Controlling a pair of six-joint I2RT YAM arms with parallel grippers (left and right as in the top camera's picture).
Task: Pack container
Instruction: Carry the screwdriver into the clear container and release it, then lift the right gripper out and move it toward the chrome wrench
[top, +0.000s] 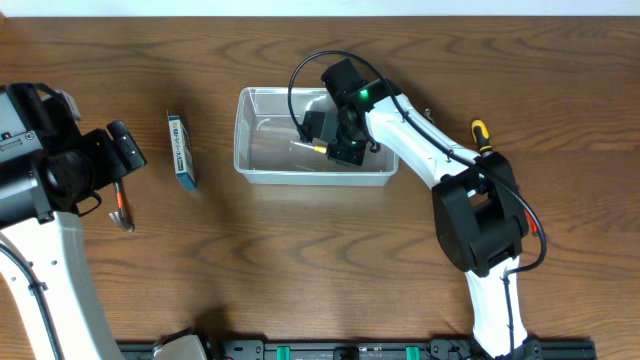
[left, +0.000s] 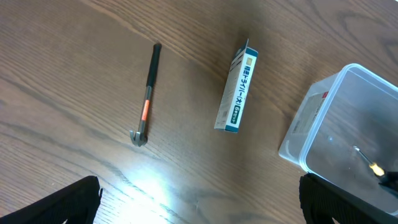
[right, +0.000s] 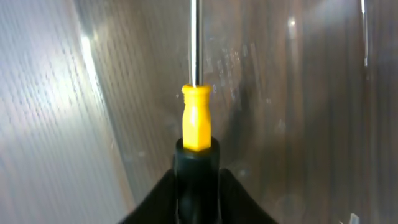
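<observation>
The clear plastic container (top: 262, 172) stands at the table's middle back. My right gripper (top: 343, 143) is down inside it, shut on a screwdriver (top: 312, 146) with a black-and-yellow handle whose shaft points left. In the right wrist view the fingers (right: 198, 196) clamp the black handle (right: 196, 118) over the container's floor (right: 298, 112). My left gripper (top: 126, 150) hangs open and empty over the left of the table. Its fingertips (left: 199, 205) show at the bottom corners of its view, with the container (left: 336, 106) at the right.
A blue-and-white box (top: 181, 150) lies left of the container, also in the left wrist view (left: 237, 90). A small black-and-orange hand tool (top: 120, 208) (left: 147, 93) lies further left. A second yellow-and-black screwdriver (top: 481, 133) lies right of the container, partly under my right arm.
</observation>
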